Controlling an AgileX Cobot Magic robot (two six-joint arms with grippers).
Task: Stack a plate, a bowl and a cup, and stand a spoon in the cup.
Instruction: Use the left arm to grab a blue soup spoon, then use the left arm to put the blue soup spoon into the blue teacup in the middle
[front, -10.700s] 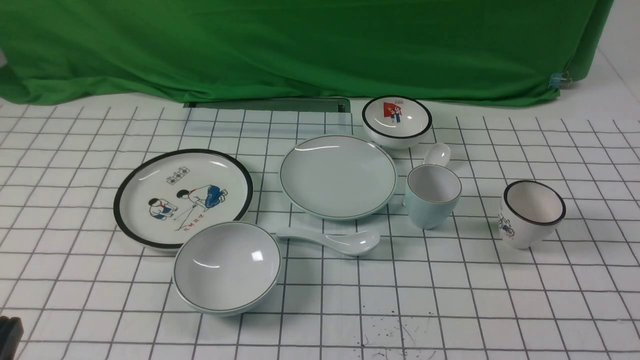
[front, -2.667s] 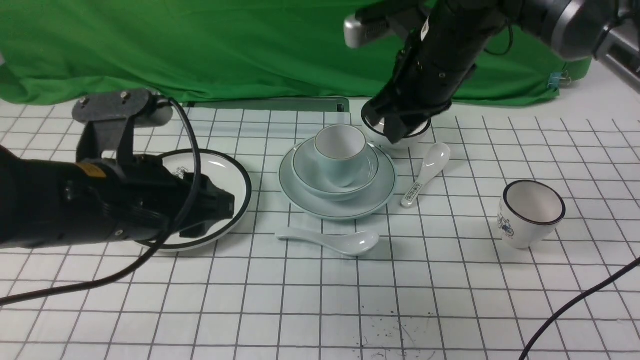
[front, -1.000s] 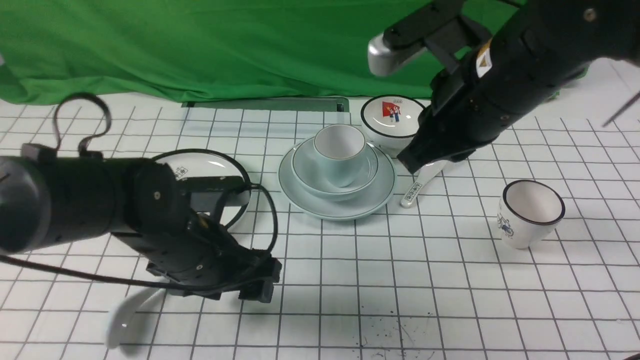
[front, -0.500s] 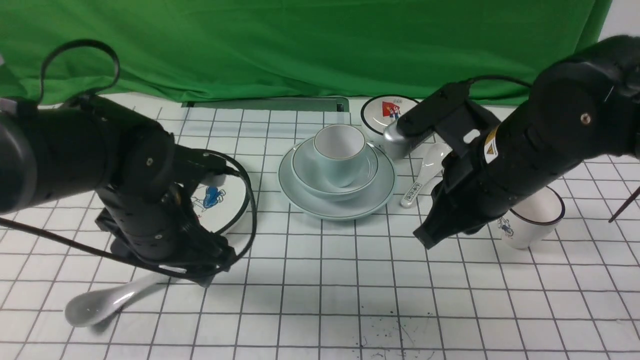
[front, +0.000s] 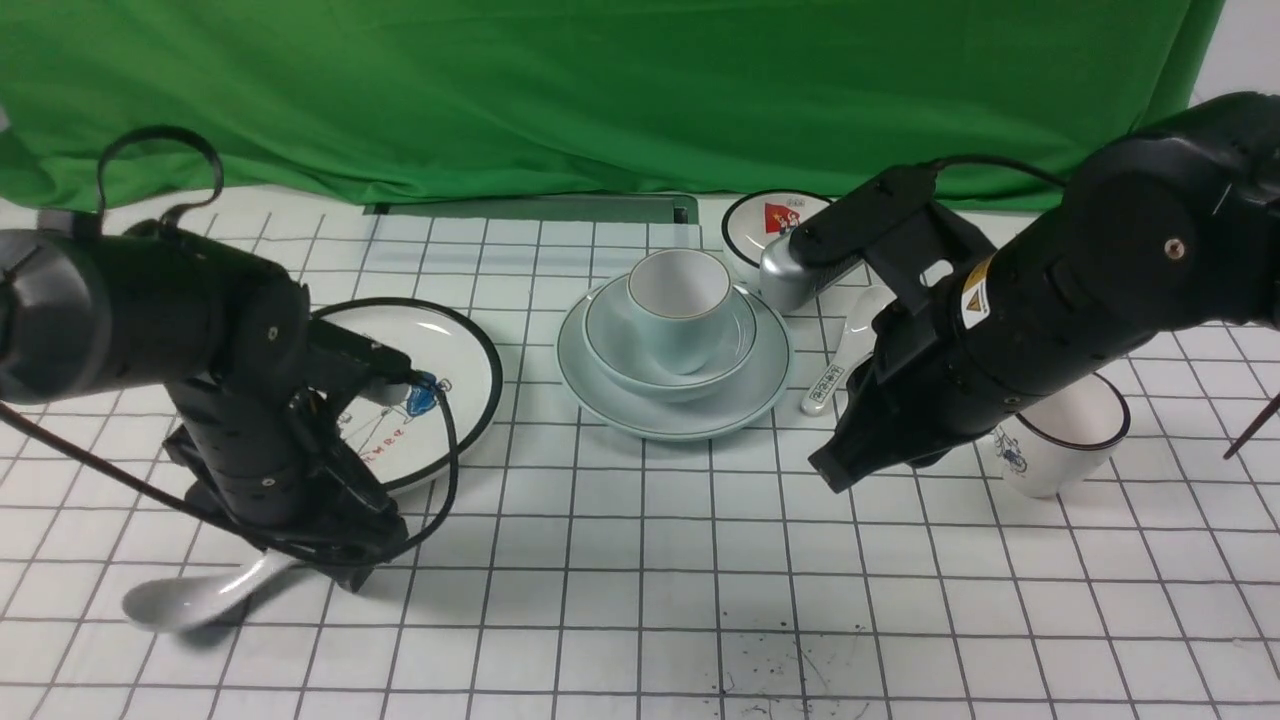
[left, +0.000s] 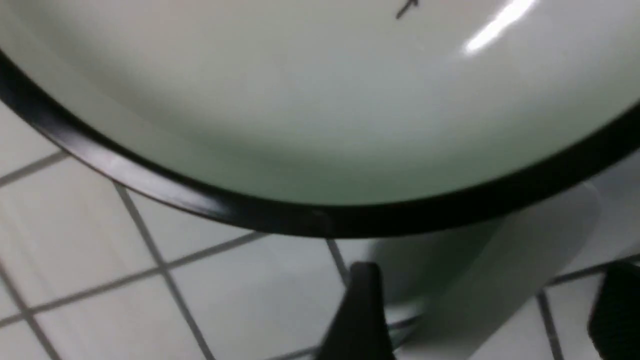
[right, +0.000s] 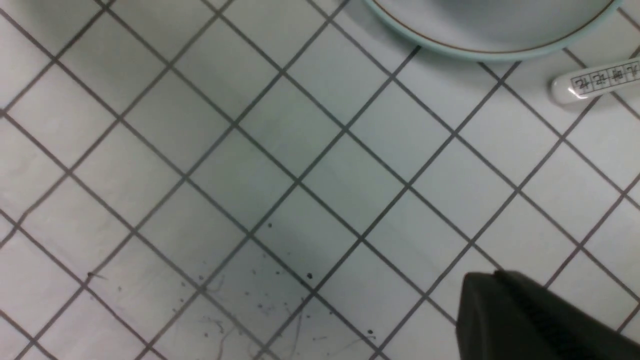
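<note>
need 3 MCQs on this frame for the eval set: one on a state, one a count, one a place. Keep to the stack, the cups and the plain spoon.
1. The cup is: A tipped over B upright in the bowl, empty C holding a spoon
2. Cups in the front view: A three B one C two
3. The plain spoon is: A at the front left, by the left gripper B in the cup C in the bowl
Answers: B, it stands in the bowl on the plate with nothing inside; C, that cup plus the black-rimmed cup; A, its scoop shows front left, its handle running behind the left gripper.
</note>
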